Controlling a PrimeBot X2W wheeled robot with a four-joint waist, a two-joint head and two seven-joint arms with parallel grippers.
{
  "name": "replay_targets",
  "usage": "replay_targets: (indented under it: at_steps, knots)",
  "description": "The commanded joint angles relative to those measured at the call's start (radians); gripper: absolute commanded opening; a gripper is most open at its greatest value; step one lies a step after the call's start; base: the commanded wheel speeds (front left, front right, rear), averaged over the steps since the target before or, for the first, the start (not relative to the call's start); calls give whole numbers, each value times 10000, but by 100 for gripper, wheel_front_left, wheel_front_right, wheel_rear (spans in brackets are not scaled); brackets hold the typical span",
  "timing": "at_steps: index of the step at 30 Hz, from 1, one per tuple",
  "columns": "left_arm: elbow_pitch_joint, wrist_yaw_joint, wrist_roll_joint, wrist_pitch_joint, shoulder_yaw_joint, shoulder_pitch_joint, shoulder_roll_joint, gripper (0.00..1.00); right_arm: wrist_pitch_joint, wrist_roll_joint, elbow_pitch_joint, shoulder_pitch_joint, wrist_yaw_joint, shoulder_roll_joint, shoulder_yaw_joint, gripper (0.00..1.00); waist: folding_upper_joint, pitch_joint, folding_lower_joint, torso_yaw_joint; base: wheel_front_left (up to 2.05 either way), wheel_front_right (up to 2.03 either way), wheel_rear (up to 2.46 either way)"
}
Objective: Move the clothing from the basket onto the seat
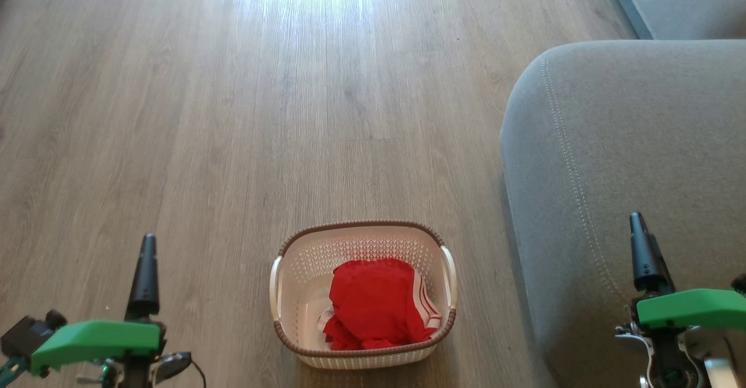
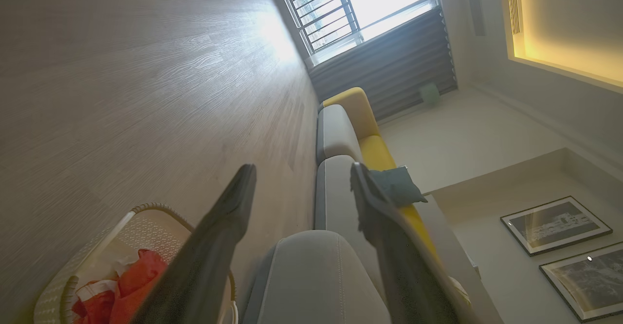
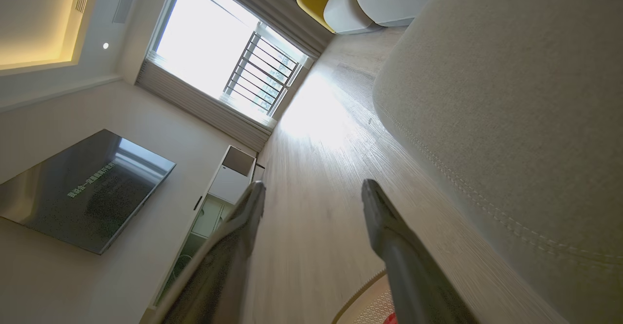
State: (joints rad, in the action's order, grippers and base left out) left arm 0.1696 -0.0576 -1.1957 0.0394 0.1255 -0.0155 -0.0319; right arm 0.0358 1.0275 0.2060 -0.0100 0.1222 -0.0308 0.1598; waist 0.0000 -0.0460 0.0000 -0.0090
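Note:
The cream basket (image 1: 361,224) with a brown rim stands on the floor low in the head view's middle. Red clothing (image 1: 376,303) with a striped white band lies bunched inside it. The large grey seat (image 1: 629,172) lies just right of the basket. My left gripper (image 1: 148,248) hangs open left of the basket, well apart from it. My right gripper (image 1: 640,228) is open over the seat's near part. In the left wrist view the open left gripper (image 2: 302,168) has the basket (image 2: 141,231) and clothing (image 2: 141,275) at lower left. In the right wrist view the right gripper (image 3: 314,185) holds nothing.
Wood floor (image 1: 262,114) stretches ahead and to the left. A sofa with a yellow back (image 2: 360,115) runs toward a bright window (image 2: 370,3). Across the room a dark TV (image 3: 82,188) hangs on the wall beside a low cabinet (image 3: 229,178).

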Motion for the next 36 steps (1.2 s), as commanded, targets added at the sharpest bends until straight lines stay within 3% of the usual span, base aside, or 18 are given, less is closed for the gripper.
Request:
replay_targets:
  at_steps: [1,25,36]
  knots:
    - [-469,78,247,103,75,396,-89,100,106,-294,-457,-498,36,-90,-91,100,0,-5,0,0,0,0,0]
    - [-1778,1911,4675,776,-1783,149,-119,100,790,-4381,-1144,-263,51,-123,-979,100,0,-193,0,-37,0,0,0]
    - [-1707,2602,6661,1097,-2565,123,-133,100,1116,-5981,-1331,-226,59,-139,-1373,100,0,-226,0,-35,0,0,0]
